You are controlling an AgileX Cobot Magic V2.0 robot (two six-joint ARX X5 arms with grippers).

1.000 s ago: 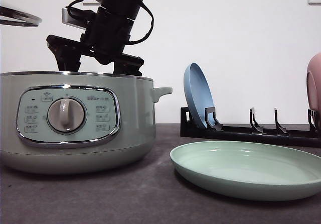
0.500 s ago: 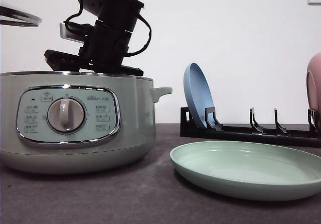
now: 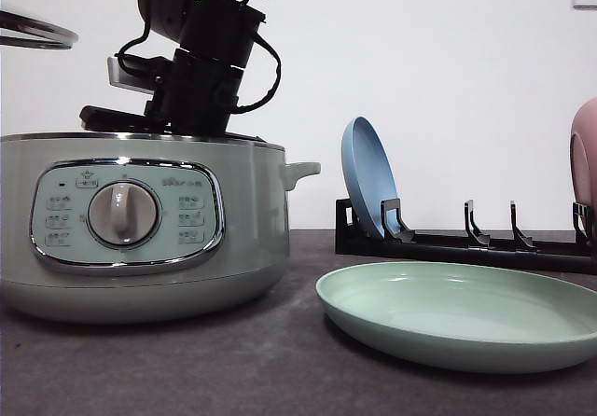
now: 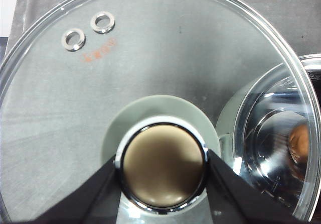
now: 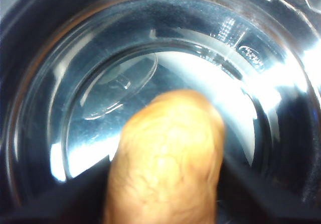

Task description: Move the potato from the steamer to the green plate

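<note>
The pale green steamer (image 3: 140,220) stands on the left of the table with its lid off. My right arm (image 3: 201,52) reaches down into it from above, so the rim hides the fingers in the front view. In the right wrist view the orange-brown potato (image 5: 165,153) lies very close inside the shiny pot. My right gripper (image 5: 163,206) is closing, with a dark finger on either side of the potato. My left gripper (image 4: 164,176) is shut on the knob of the glass lid (image 4: 150,58), held up beside the steamer. The green plate (image 3: 466,313) lies flat at the front right.
A black dish rack (image 3: 466,243) runs along the back right. A blue plate (image 3: 368,187) stands upright in it and a pink plate (image 3: 586,155) shows at the right edge. The lid's rim (image 3: 37,32) hangs high at the far left.
My right arm has lowered into the steamer, and its closing fingers have dropped below the rim. The lid, plate and rack have not moved.
</note>
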